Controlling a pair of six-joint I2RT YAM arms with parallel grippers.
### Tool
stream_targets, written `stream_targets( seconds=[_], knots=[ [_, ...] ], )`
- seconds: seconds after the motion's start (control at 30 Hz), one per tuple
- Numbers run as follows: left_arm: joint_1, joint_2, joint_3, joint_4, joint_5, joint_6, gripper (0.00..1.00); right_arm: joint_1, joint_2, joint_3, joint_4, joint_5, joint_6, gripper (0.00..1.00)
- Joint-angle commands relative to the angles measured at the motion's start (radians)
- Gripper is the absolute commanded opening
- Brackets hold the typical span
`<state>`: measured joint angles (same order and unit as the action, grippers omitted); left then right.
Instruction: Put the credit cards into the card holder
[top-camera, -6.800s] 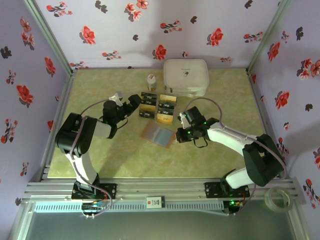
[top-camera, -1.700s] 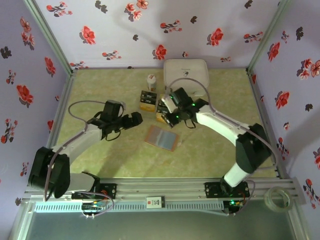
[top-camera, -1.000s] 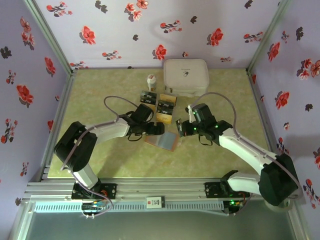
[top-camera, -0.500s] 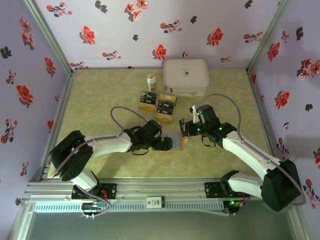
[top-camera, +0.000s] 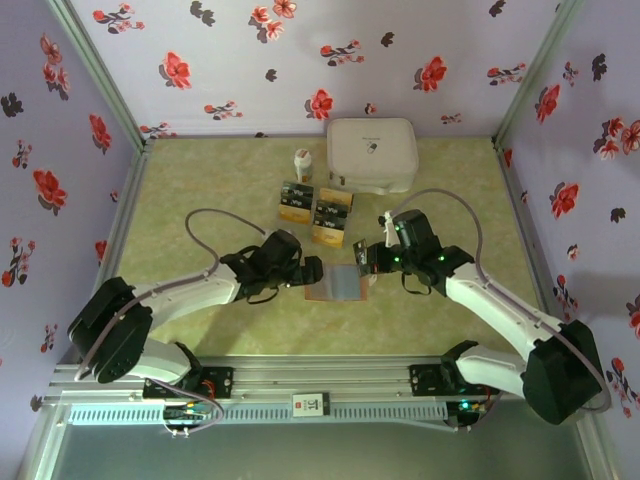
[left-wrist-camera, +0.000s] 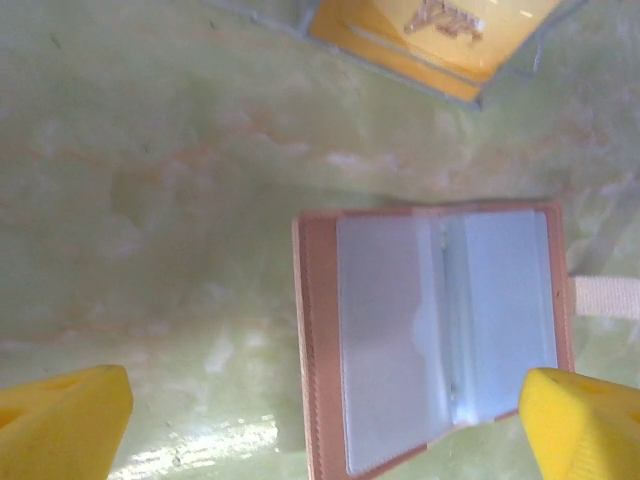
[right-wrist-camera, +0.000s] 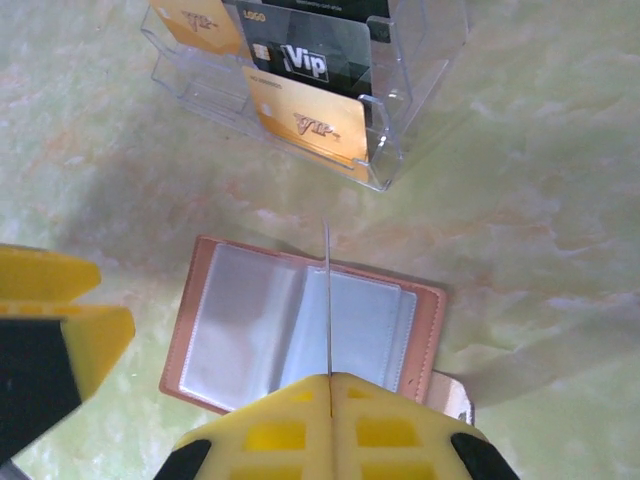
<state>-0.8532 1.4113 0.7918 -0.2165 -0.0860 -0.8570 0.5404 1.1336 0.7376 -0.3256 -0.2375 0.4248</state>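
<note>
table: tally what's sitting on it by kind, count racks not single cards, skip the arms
card holder: 1
card racks: 2
white case: 1
white bottle: 1
total: 5

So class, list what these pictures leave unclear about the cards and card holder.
Face of the card in the right gripper: edge-on in right wrist view, too small in top view.
Gold card: cut off by the left wrist view's top edge.
</note>
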Motion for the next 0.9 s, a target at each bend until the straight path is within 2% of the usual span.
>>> stream_targets(
  seconds=[0.0,0.3,0.6,0.87],
  knots=[
    [0.035,0.033,0.076,-0.062,-0.023,0.087,1.0,-0.008,-0.044,-0.028,0.05,-0.042,0.064,0.0],
    [0.105,0.109,0.197,-0.137,-0.014,0.227,1.0,-0.008,-0.056,-0.123,0.21,-0.073,0.214,0.0],
    [0.106,0.232,0.292,-0.178,-0.017,0.311,1.0,-0.008,-0.048,-0.209,0.352,-0.083,0.308,0.0],
    [0.077,0.269,0.266,-0.179,-0.069,0.309,1.0,-0.008,-0.012,-0.256,0.433,-0.139,0.31,0.0]
  ],
)
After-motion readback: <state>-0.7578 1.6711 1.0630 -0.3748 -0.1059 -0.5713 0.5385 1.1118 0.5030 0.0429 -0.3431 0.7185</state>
